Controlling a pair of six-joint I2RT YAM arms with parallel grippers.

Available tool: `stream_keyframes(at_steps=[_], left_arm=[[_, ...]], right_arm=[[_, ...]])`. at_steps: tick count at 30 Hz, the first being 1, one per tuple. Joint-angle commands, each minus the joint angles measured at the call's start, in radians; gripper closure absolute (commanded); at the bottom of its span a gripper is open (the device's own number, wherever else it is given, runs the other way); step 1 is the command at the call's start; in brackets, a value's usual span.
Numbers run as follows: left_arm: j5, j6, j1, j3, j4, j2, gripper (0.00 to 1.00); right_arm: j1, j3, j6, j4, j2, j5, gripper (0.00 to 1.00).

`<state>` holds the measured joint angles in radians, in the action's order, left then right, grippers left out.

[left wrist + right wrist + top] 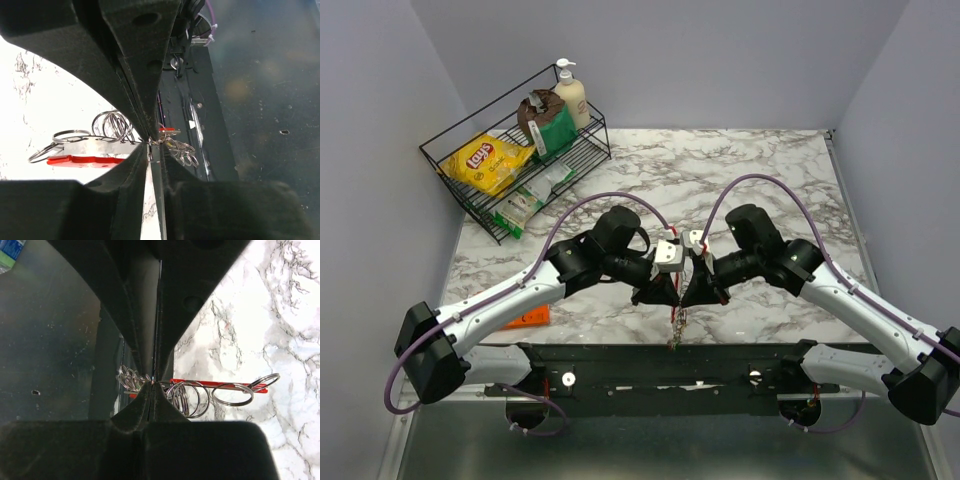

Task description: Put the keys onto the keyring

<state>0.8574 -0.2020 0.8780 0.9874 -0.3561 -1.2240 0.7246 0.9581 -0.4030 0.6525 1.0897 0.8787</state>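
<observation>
Fingertips of my left gripper (150, 144) pinch together on a thin wire loop of the keyring (85, 160), whose red body and silvery plate lie toward 9 o'clock in the left wrist view. My right gripper (152, 385) is clamped tight on the same bundle of split rings (232, 395). Small silvery bits (675, 330) dangle beneath, too tiny to tell whether keys are among them, and my own fingers block most of both wrist views. Underneath is a marble table (740, 170) with grey walls (720, 60) around it. A wire rack (460, 197) stands at 10 o'clock, and an orange packet (532, 318) at 8 o'clock is half under my left arm. Both forearms angle inward from 8 and 4 o'clock, wrists meeting over the table's near edge.
</observation>
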Motion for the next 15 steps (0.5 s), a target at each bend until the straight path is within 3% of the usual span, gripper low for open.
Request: stream_keyframes(at_steps=[1,7,10,15], left_arm=[[0.014,0.001,-0.005,0.026,0.006,-0.023,0.85],[0.003,-0.013,-0.005,0.034,-0.024,-0.043,1.0],[-0.006,-0.008,-0.005,0.028,-0.023,-0.043,1.0],[-0.035,0.018,-0.005,-0.007,0.046,-0.012,1.0]], right_arm=[[0.006,-0.004,0.0,-0.016,-0.017,0.039,1.0],[0.006,-0.004,0.003,-0.017,-0.024,0.029,0.99],[0.006,-0.005,0.006,-0.024,-0.031,0.022,0.99],[0.006,-0.018,0.013,-0.045,-0.056,0.011,0.82]])
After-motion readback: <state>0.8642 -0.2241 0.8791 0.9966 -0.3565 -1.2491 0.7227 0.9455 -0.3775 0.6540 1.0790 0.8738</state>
